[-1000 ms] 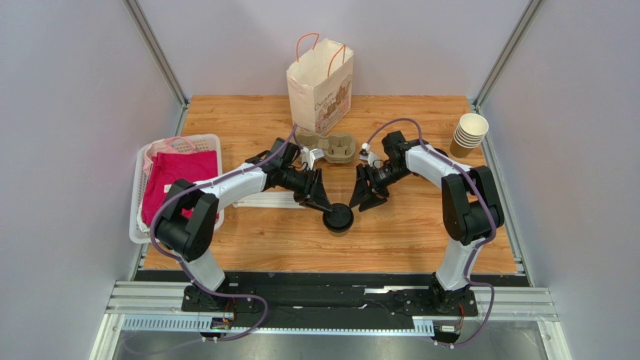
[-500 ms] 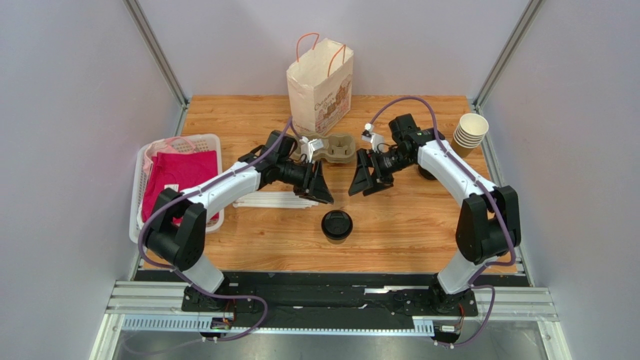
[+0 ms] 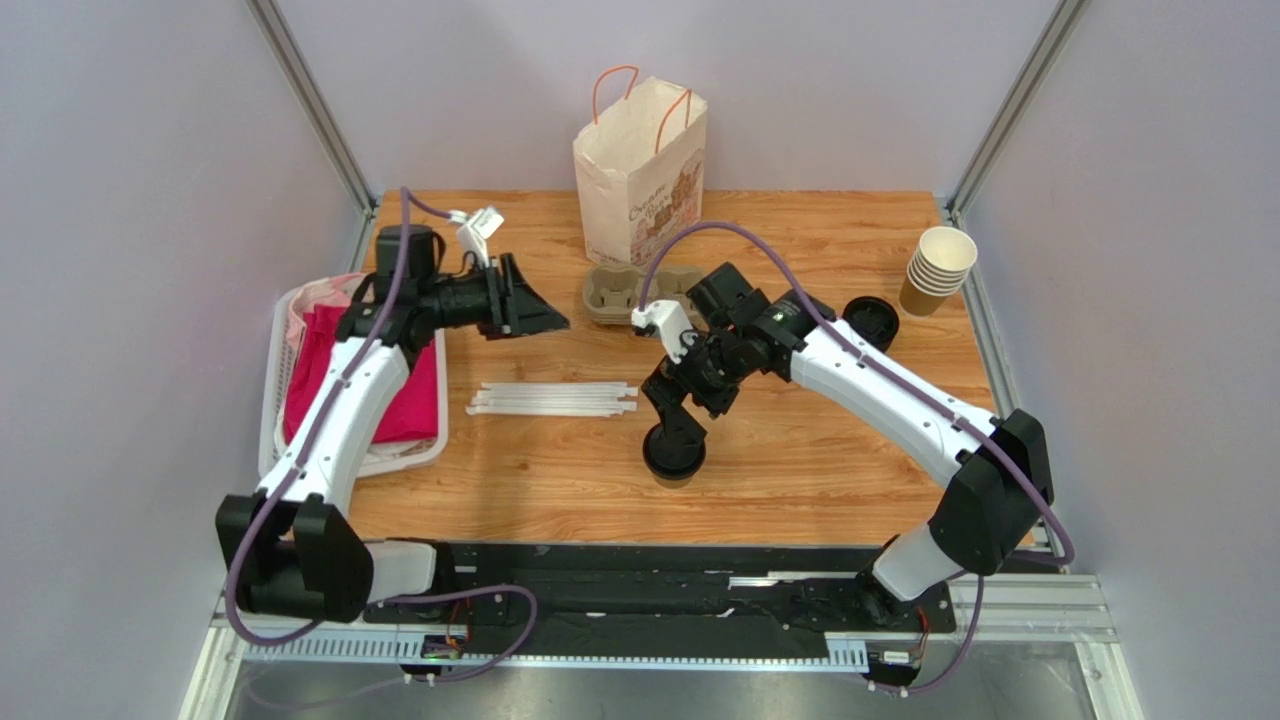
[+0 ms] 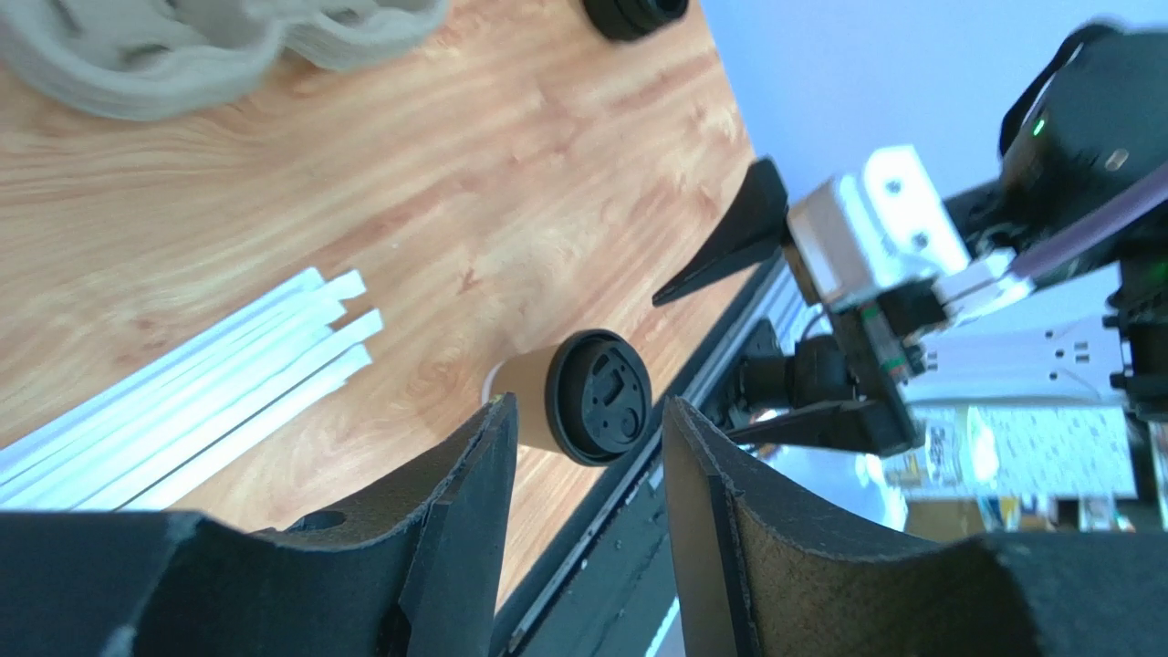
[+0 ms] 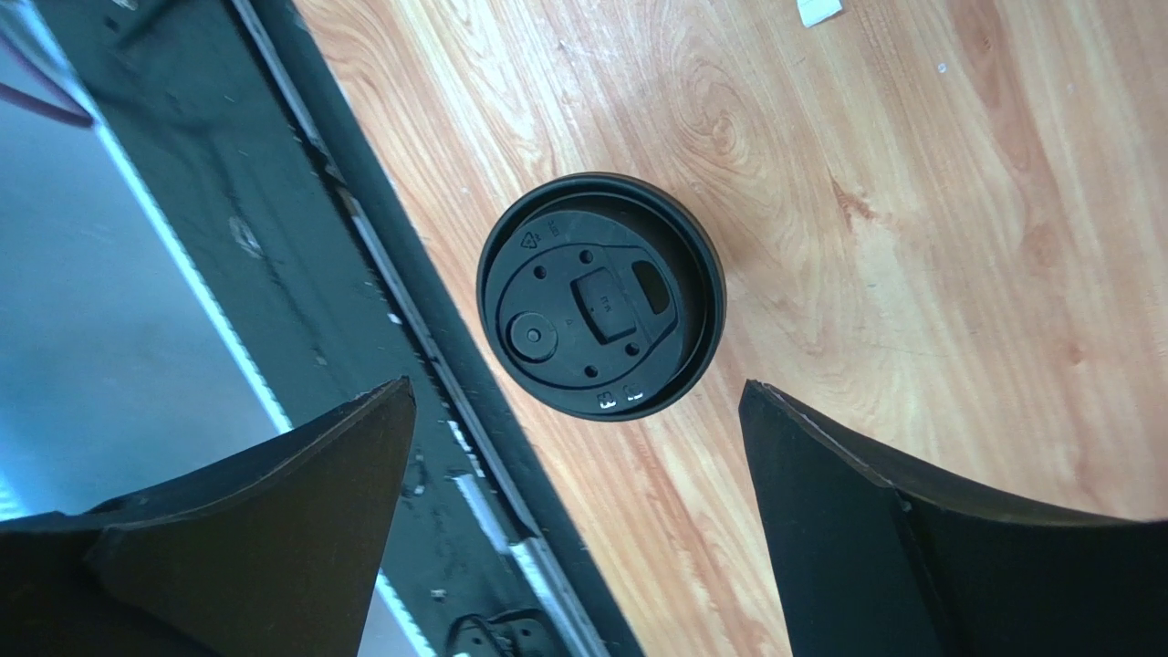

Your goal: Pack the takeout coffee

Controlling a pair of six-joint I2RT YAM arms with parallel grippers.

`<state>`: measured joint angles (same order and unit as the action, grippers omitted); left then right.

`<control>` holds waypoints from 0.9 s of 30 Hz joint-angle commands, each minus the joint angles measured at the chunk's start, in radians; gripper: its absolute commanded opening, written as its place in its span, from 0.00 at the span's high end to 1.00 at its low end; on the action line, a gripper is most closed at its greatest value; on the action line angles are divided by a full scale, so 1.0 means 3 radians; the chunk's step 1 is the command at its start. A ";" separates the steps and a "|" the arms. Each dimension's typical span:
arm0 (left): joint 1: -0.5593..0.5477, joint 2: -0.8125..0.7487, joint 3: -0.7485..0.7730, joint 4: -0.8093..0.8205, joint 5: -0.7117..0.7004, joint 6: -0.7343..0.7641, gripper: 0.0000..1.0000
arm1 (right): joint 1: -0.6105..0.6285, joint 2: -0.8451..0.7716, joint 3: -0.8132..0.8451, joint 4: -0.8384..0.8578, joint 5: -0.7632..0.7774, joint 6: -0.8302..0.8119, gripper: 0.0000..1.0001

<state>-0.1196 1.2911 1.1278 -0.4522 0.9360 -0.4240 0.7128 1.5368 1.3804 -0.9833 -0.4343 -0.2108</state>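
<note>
While the R gripper [image 3: 679, 407] hangs w/ fingers wide apart just above the takeout coffee [image 3: 675, 447], upright on the table [image 3: 842, 465] at lower centre of the top view, the L gripper [image 3: 534, 305], upper left, is parted too, holding nothing.

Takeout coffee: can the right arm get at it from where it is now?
Probably yes. The right tool hangs open directly above the takeout coffee, fingers spread wider than the lid, with nothing in between. The left tool is well clear.

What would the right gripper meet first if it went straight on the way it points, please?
Probably the takeout coffee, which stands straight ahead of the open right gripper, though the depth is unclear.
</note>
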 commanded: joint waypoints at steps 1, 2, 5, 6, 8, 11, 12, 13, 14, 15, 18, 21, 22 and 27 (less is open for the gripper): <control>0.0230 -0.0351 -0.0113 -0.0098 0.0102 0.0023 0.48 | 0.0211 0.0001 0.0108 0.0066 0.0583 -0.0248 0.05; 0.0230 -0.0402 -0.0124 -0.0098 0.0091 0.0017 0.48 | 0.0252 0.0021 0.0118 0.0061 0.0594 -0.0233 0.05; 0.0230 -0.0509 -0.0216 -0.0093 0.0081 0.0048 0.46 | 0.0298 0.0062 0.0139 0.0036 0.0579 -0.0157 0.05; 0.0230 -0.0535 -0.0262 -0.0093 0.0066 0.0058 0.46 | 0.0319 0.0047 0.0119 0.0086 0.0584 -0.0156 0.05; 0.0235 -0.0586 -0.0303 -0.0088 0.0045 0.0043 0.46 | 0.0456 -0.0050 0.0027 0.0158 0.0726 -0.0202 0.04; 0.0235 -0.0591 -0.0369 -0.0032 0.0055 -0.0033 0.46 | 0.0666 -0.0061 -0.0020 0.0250 0.0967 -0.0274 0.04; 0.0235 -0.0576 -0.0390 -0.0016 0.0071 -0.0049 0.46 | 0.0702 -0.0040 -0.0010 0.0261 0.1038 -0.0279 0.04; 0.0235 -0.0566 -0.0385 0.0004 0.0071 -0.0064 0.46 | 0.0733 -0.0005 -0.0004 0.0251 0.1069 -0.0289 0.04; 0.0235 -0.0556 -0.0380 0.0009 0.0076 -0.0069 0.46 | 0.0778 0.0006 -0.0004 0.0256 0.1105 -0.0315 0.03; 0.0235 -0.0551 -0.0364 0.0009 0.0076 -0.0075 0.46 | 0.0789 0.0047 0.0001 0.0261 0.1156 -0.0330 0.02; 0.0235 -0.0525 -0.0349 0.0025 0.0086 -0.0080 0.46 | 0.0825 0.0133 0.0021 0.0220 0.1207 -0.0371 0.01; 0.0235 -0.0505 -0.0339 0.0045 0.0096 -0.0095 0.46 | 0.0840 0.0205 0.0006 0.0189 0.1202 -0.0427 0.00; 0.0235 -0.0494 -0.0334 0.0050 0.0096 -0.0095 0.46 | 0.0850 0.0216 0.0001 0.0189 0.1207 -0.0438 0.00; 0.0235 -0.0469 -0.0339 0.0035 0.0107 -0.0095 0.46 | 0.0851 0.0267 -0.0035 0.0250 0.1218 -0.0448 0.00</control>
<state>-0.0517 1.1435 1.0122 -0.4732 0.9386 -0.4435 0.9615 1.6138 1.3712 -0.9440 -0.0902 -0.3168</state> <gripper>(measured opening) 0.535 0.998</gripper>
